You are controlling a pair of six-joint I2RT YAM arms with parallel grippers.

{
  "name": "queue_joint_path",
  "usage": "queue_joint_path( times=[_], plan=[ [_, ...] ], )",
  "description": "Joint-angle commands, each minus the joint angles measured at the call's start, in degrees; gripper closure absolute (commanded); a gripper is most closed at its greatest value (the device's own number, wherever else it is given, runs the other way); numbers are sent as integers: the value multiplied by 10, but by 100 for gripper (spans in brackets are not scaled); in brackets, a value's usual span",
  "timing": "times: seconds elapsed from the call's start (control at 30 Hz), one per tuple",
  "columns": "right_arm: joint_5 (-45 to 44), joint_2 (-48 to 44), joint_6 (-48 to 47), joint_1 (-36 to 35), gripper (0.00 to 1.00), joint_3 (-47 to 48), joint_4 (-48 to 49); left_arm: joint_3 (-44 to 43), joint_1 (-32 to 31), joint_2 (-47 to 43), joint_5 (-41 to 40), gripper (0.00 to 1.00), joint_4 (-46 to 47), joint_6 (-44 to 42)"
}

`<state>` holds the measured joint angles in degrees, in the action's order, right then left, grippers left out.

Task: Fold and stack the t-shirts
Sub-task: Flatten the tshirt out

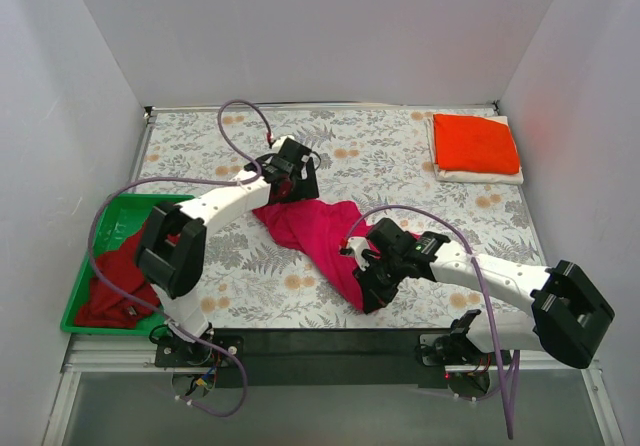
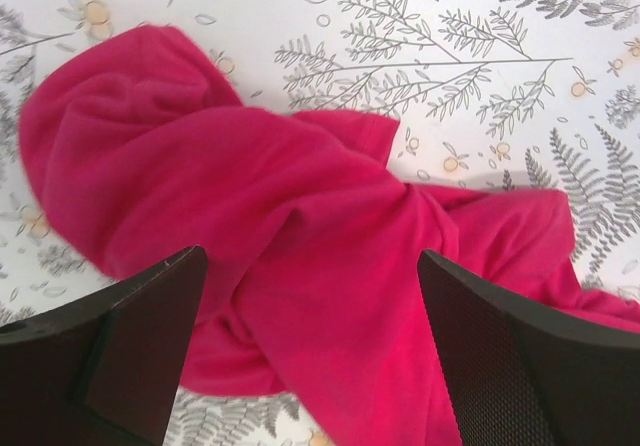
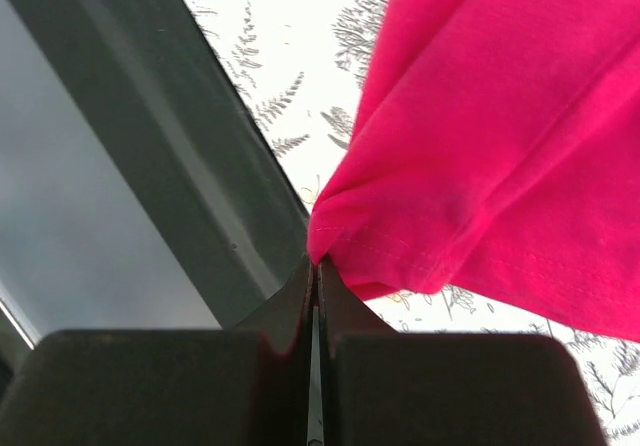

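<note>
A magenta-pink t-shirt (image 1: 318, 228) lies crumpled in the middle of the floral table. It covers about half of the left wrist view (image 2: 280, 226). My left gripper (image 1: 288, 174) is open above the shirt's far end, its fingers (image 2: 500, 356) spread on either side of the cloth without holding it. My right gripper (image 1: 366, 288) is shut on the shirt's near hem (image 3: 345, 236) and holds that corner by the table's front edge. A folded orange-red t-shirt (image 1: 474, 142) lies on a folded white t-shirt (image 1: 480, 176) at the far right. A darker red t-shirt (image 1: 115, 284) is heaped in the green tray.
The green plastic tray (image 1: 112, 218) sits at the table's left edge. A black strip (image 1: 330, 344) runs along the front edge, close under my right gripper. Purple cables loop over both arms. White walls enclose the table.
</note>
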<state>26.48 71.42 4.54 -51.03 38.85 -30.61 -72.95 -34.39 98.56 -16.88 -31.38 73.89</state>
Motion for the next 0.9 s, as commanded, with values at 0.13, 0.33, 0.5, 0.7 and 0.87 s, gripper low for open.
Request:
queue_joint_path(
  times=[0.13, 0.33, 0.5, 0.7, 0.87],
  plan=[
    [-40, -15, 17, -3, 99, -7, -5, -110, -28, 114, -41, 21, -53, -18],
    [-67, -25, 23, -1, 99, -17, 4, -142, -33, 187, -82, 42, -90, -11],
    [-143, -38, 45, 3, 99, -16, 4, -174, -32, 204, -98, 100, -84, -31],
    [-220, -67, 65, 98, 99, 15, -21, -301, 5, 184, -57, 100, -37, -58],
    [-230, -135, 41, 157, 99, 68, -32, -203, 67, 57, 31, 99, 131, 9]
  ],
)
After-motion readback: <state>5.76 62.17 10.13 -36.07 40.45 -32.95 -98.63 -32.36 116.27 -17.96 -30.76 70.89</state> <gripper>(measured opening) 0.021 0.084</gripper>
